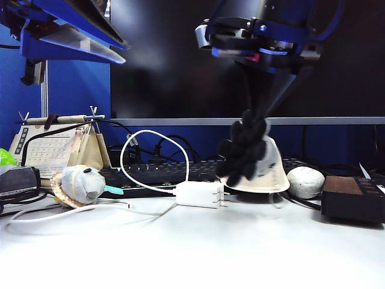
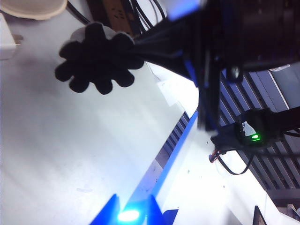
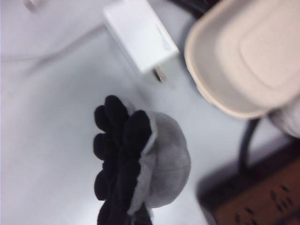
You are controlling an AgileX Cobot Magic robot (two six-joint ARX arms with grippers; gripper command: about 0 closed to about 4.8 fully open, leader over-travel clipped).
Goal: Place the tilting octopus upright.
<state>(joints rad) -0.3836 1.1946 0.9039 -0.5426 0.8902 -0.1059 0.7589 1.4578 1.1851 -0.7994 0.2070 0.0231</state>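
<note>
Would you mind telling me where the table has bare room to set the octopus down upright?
The right gripper holds the octopus above the table. The widest bare patch is the front strip, before the white charger and the cables. The back row is crowded: grey plush, keyboard, beige lid, pale ball, dark box.

White charger block (image 1: 199,194) on my table (image 1: 192,253), centre, its white cable (image 1: 153,159) looping up behind. Black keyboard (image 1: 156,173) farther back. Cream tray (image 1: 267,174) tilted right of charger. Pale ball (image 1: 305,182) and dark box (image 1: 353,197) right. Grey plush with tan rim (image 1: 77,185) left, calendar stand (image 1: 57,144) behind it.
</note>
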